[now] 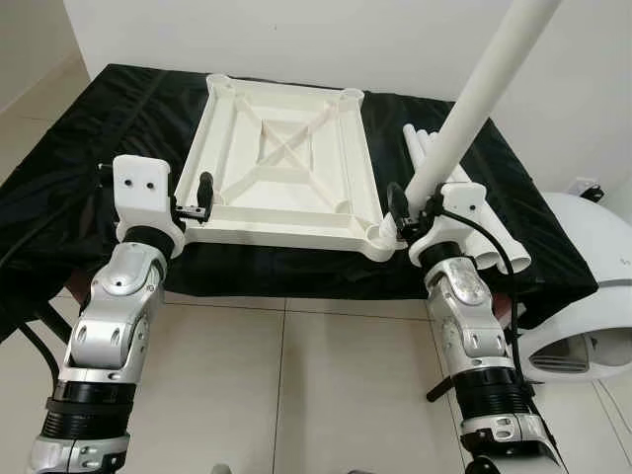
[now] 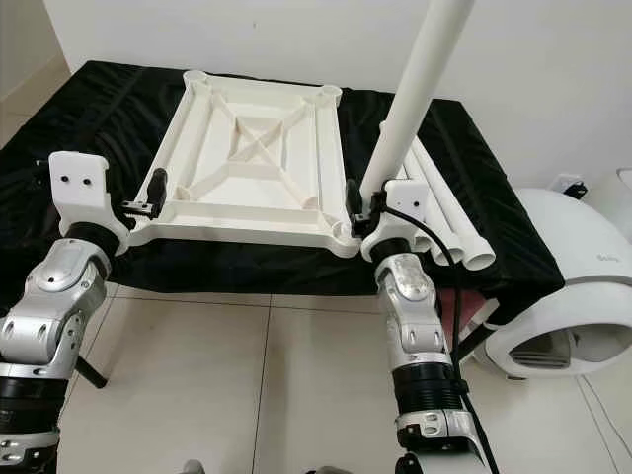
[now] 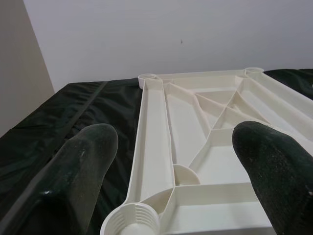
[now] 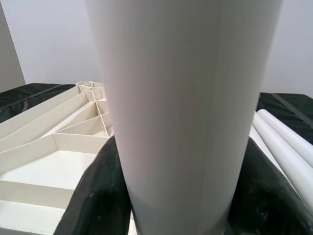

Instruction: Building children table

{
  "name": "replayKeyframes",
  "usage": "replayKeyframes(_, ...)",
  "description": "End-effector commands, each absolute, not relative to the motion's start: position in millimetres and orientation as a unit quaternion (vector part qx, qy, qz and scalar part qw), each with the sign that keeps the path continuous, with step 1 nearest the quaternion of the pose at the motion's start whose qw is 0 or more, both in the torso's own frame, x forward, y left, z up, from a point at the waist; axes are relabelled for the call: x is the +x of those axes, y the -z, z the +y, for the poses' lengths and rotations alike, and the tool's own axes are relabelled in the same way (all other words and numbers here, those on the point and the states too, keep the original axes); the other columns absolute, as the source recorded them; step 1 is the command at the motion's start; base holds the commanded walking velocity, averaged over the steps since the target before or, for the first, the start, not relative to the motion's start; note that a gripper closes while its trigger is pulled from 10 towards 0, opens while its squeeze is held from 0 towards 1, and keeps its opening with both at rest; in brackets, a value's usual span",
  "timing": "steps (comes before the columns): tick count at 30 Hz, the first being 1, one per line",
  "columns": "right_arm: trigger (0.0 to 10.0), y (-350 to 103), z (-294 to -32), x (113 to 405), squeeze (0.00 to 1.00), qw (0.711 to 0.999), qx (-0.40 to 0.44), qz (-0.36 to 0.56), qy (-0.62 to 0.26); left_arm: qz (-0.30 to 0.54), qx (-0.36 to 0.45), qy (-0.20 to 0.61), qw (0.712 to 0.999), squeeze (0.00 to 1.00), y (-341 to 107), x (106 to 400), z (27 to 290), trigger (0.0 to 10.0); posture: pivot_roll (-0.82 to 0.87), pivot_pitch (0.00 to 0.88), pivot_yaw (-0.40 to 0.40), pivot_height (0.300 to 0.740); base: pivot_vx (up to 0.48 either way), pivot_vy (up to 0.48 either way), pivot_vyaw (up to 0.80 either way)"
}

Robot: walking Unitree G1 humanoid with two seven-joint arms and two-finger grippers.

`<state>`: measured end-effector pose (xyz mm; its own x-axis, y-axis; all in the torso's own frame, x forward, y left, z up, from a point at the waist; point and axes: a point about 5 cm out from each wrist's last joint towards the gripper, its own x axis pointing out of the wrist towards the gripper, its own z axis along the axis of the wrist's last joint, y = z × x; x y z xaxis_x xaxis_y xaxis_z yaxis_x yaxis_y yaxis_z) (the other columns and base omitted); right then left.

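A white plastic tabletop (image 1: 281, 158) lies upside down on a table covered in black cloth (image 1: 118, 118), its ribbed underside facing up. My right gripper (image 1: 410, 202) is shut on a long white leg tube (image 1: 474, 109). The tube stands tilted up to the right, with its lower end at the tabletop's near right corner socket (image 1: 383, 235). In the right wrist view the leg tube (image 4: 186, 112) sits between both black fingers (image 4: 95, 196). My left gripper (image 1: 202, 193) is open at the near left corner, with the threaded socket (image 3: 131, 219) and the edge rail between its fingers (image 3: 88, 161).
Three spare white leg tubes (image 1: 494, 242) lie side by side on the cloth right of the tabletop. A rounded white appliance (image 1: 583, 286) stands on the tiled floor (image 1: 296, 395) at the right. A white wall runs behind the table.
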<state>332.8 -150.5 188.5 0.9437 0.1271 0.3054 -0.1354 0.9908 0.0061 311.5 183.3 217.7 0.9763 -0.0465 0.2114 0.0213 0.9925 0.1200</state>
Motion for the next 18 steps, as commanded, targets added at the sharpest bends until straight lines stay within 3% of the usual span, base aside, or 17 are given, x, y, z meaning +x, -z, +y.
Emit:
replayKeyframes(1, 10.0, -196, -163, 330, 0.0, 0.983, 0.004, -0.175, -0.045, -0.101, 0.051, 0.022, 0.993, 0.0, -216, 309, 185, 10.0, 0.01, 0.053, -0.045, 0.74, 0.0, 0.0, 0.0)
replayKeyframes(11, 10.0, -206, -171, 318, 0.0, 0.977, -0.008, -0.211, -0.035, -0.105, 0.026, 0.08, 0.991, 0.0, -217, 301, 179, 10.0, 0.0, 0.057, -0.038, 0.74, 0.0, 0.0, 0.0)
replayKeyframes(18, 10.0, -206, -166, 318, 0.0, 0.977, -0.013, -0.209, -0.043, -0.11, 0.02, 0.084, 0.99, 0.0, -220, 302, 180, 10.0, 0.01, 0.055, -0.041, 0.74, 0.259, 0.0, 0.0)
